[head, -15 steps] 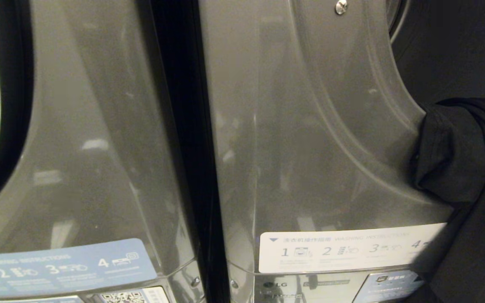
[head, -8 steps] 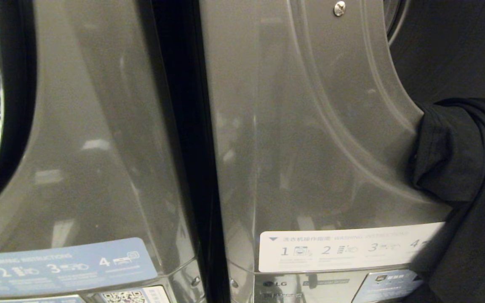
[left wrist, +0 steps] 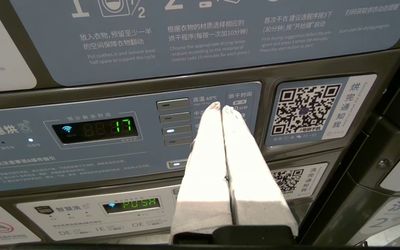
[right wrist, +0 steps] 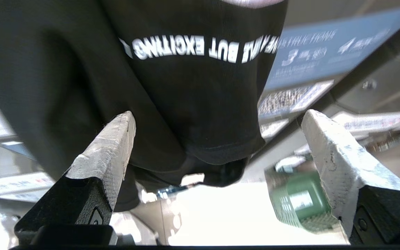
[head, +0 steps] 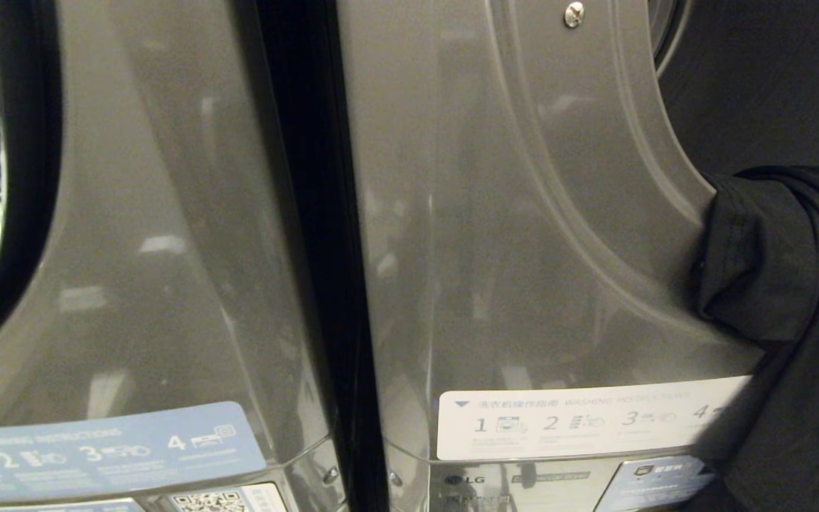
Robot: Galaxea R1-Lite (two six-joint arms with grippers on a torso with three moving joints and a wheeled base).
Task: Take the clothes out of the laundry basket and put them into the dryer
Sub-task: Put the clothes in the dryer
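Across the last second the head view barely changes: the black garment (head: 786, 284) stays draped over the lower rim of the open machine (head: 523, 235) at the right edge of the frame, half in, half hanging down the front. It looks released, so that piece is loaded only in part. In the right wrist view the right pincer (right wrist: 217, 128) stands wide apart, gripping nothing, the garment hanging between and beyond its pads. The green laundry basket (right wrist: 299, 203) sits lower right there. The left pincer (left wrist: 221, 107) is closed together, empty, parked before a control panel (left wrist: 116, 135).
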